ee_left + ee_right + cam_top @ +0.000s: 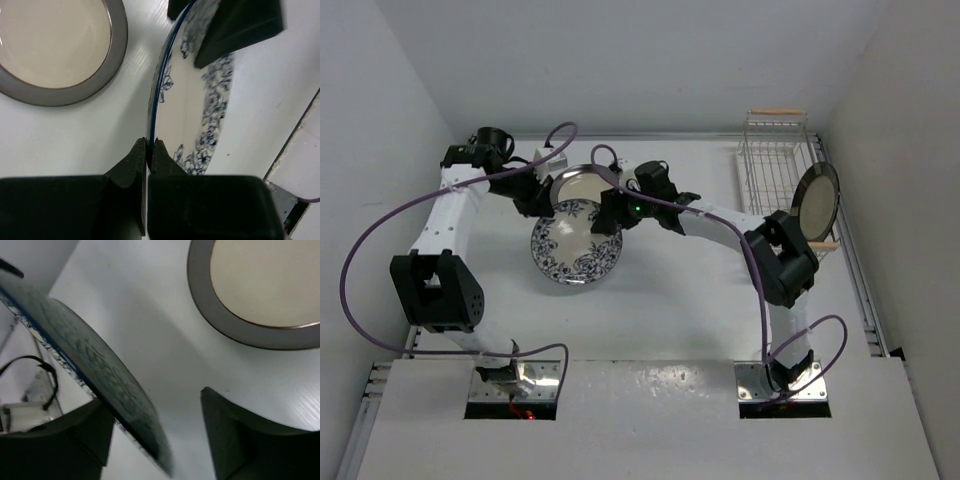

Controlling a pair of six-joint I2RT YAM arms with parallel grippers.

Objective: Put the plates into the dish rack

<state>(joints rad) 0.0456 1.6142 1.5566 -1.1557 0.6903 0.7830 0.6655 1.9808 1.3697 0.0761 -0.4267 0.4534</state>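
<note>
Two pincers of mine meet on one blue-and-white floral ceramic plate, tilted steeply over the middle of the white table. My left pincer is clamped on its thin rim, and my right pincer stands open astride the opposite rim, gripping nothing. I judge the plate stiff, slippery and breakable, so the rim is the only hold. Just beyond lies a flat grey-rimmed cream plate. Far right, the white wire dish rack holds one dark-rimmed plate upright at its near end.

The top camera looks down from high behind the arms. Both wrist cameras sit very close, sharing the round blue-and-white flowered plate and the cream, dark-rimmed round plate.
</note>
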